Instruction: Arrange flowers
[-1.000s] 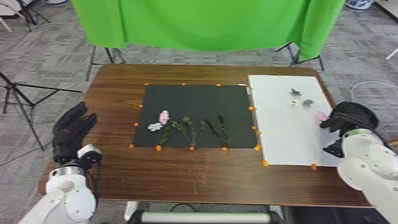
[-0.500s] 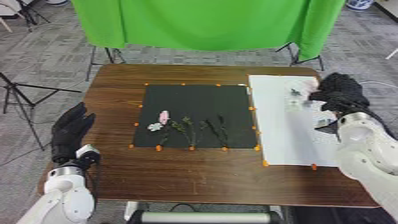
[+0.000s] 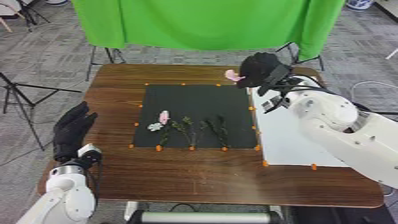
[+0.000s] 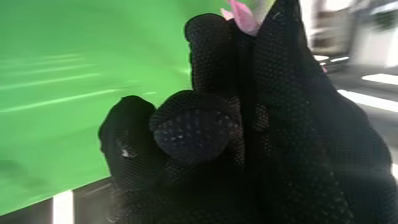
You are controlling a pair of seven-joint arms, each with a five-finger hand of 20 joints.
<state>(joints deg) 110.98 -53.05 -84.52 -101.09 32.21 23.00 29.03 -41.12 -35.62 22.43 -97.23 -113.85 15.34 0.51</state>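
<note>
In the head view my right hand (image 3: 263, 71) is over the far right corner of the black sheet (image 3: 200, 95), shut on a pink flower (image 3: 233, 75) that sticks out at its fingertips. In the right wrist view that pink flower (image 4: 243, 16) is pinched at the tips of the glove of my right hand (image 4: 258, 120). Another pink flower (image 3: 163, 117) and a white flower (image 3: 155, 127) lie at the left of the black sheet, beside several green stems (image 3: 187, 129). My left hand (image 3: 73, 131) hovers open over the table's left side.
A white sheet (image 3: 289, 145) lies on the table's right side, partly under my right arm. Orange markers (image 3: 159, 148) line the edges of the sheets. A green cloth (image 3: 209, 25) hangs beyond the far table edge (image 3: 133, 66).
My right hand has moved from the right edge of the white sheet, away and to the left, carrying the pink flower. My left hand has stayed still.
</note>
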